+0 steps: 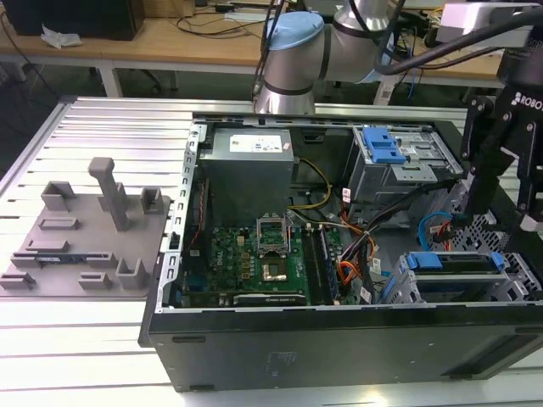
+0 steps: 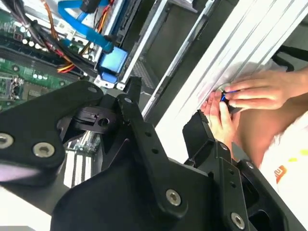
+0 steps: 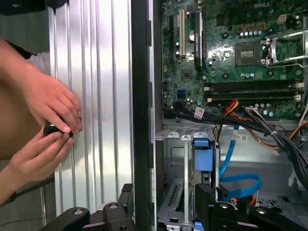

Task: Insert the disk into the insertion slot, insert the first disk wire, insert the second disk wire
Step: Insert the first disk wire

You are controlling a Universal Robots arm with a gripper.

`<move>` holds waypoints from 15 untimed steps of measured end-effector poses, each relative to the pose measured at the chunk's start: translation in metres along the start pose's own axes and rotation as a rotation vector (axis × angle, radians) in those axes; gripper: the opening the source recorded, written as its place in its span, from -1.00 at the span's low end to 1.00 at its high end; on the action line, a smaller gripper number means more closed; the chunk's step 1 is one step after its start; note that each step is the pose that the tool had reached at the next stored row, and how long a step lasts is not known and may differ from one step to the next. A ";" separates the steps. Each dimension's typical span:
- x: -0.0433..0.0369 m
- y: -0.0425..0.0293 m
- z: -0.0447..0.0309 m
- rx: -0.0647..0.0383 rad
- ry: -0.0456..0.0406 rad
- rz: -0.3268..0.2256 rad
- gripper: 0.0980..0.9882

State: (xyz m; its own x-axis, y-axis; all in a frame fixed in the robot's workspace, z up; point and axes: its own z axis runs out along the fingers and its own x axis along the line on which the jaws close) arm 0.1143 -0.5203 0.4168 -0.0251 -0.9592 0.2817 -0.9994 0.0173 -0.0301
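Two fingers of the end effector (image 3: 166,192) stand apart, holding nothing, over the computer case (image 1: 339,348); inside that case the disk (image 1: 454,263) sits in the insertion slot (image 1: 405,287), a blue cable (image 1: 435,227) just beside it.

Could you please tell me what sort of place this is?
Probably a robotics lab: an open computer case on a ribbed aluminium table, a robot arm over it, and wooden benches with cables behind.
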 end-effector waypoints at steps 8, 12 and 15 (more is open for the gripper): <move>-0.0239 0.0030 -0.0051 0.010 0.0792 0.010 0.18; -0.0408 0.0020 -0.0097 0.010 0.0805 0.010 0.18; -0.0582 -0.0007 -0.0143 0.010 0.0808 0.010 0.18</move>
State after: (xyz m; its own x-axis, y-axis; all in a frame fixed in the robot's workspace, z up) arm 0.1161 -0.4605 0.4141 -0.0372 -0.9331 0.3578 -0.9988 0.0233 -0.0431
